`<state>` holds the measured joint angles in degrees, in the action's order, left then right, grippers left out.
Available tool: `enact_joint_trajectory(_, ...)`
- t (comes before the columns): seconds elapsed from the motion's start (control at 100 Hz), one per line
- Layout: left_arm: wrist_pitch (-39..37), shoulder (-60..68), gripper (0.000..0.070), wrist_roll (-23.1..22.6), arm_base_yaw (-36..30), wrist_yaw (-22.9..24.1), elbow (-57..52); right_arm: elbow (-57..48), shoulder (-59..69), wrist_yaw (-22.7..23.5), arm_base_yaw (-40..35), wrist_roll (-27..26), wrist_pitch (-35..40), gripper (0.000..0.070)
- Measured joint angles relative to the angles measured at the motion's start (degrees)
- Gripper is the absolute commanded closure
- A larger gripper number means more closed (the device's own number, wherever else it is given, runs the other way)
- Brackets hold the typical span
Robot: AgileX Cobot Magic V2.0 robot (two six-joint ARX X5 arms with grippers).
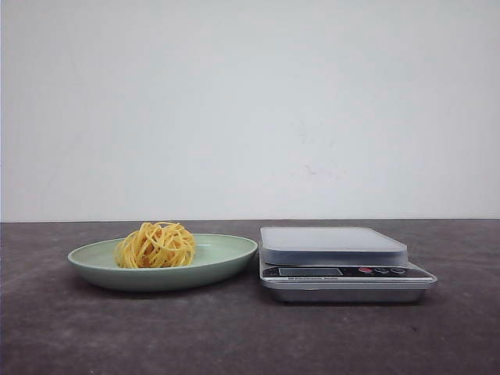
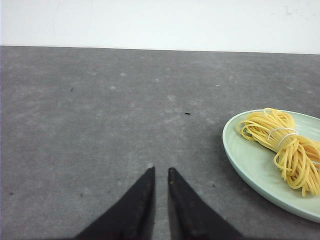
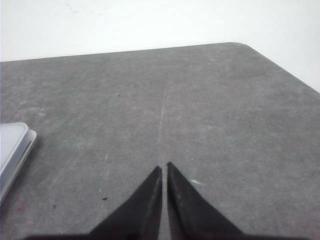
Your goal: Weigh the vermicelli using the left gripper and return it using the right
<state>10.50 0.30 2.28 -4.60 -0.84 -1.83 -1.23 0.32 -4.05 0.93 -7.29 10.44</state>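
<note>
On the pale green plate (image 1: 226, 251), left of the digital kitchen scale (image 1: 344, 264), the vermicelli (image 1: 156, 245) sits as a loose tied nest, untouched. Neither arm shows in the front view. Both claws are nearly closed and empty: the left gripper (image 2: 161, 172) hangs over bare tabletop beside the plate, the right gripper (image 3: 164, 167) beside the scale. Slim fingers may catch only a few strands, so the nest could sag, unravel, or drop short of the platform. A low approach might also nudge the shallow plate.
</note>
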Motion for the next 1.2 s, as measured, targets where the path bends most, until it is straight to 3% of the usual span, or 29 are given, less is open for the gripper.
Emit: enact_joint_trajectory(1.2,0.00,0.00,0.0688,0.00,0.00,0.00,0.00,0.26,0.00,1.07,0.00,2.54,-0.81,0.0691)
